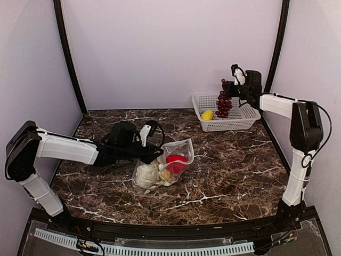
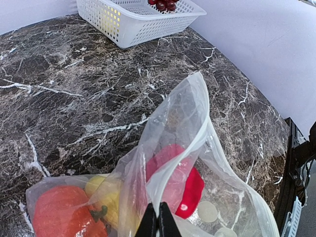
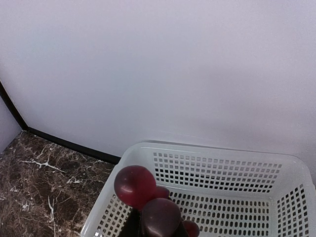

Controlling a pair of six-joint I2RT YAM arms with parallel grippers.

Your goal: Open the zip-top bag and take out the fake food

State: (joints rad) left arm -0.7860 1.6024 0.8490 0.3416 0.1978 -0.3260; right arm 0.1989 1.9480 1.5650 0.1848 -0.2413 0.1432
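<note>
Looking down from above, we find the zip-top bag [image 1: 165, 165] lying slumped on the dark marbled surface [image 1: 240, 170] at the centre of the frame, its mouth gaping toward the upper right. The left claw [image 2: 158, 223] is pinched fully shut on a fold of the bag's clear film near the mouth. Most of the fake food [image 1: 160, 169] sits inside the bag: a red piece [image 2: 187, 190] just behind the pinched fold, and an orange piece [image 2: 61, 212] with a green stalk at the lower left of the wrist view.

At the upper right of the overhead view, the right claw [image 1: 228, 85] is closed on the top of the grapes [image 1: 224, 104], which dangle over the white basket [image 1: 229, 126]; a lemon [image 1: 207, 114] lies inside it.

We judge the bag to be very light, soft and slippery, so it will crumple and drag along unless it is held. The film near the rim looks like the best place to grip it. The toy pieces look hard, light and smooth, so the rounded ones may roll or squirt out of a grip. The grapes hang loosely and are best held by the stem end.

We can read no brand, label or writing anywhere; the bag shows only pale round dots.
</note>
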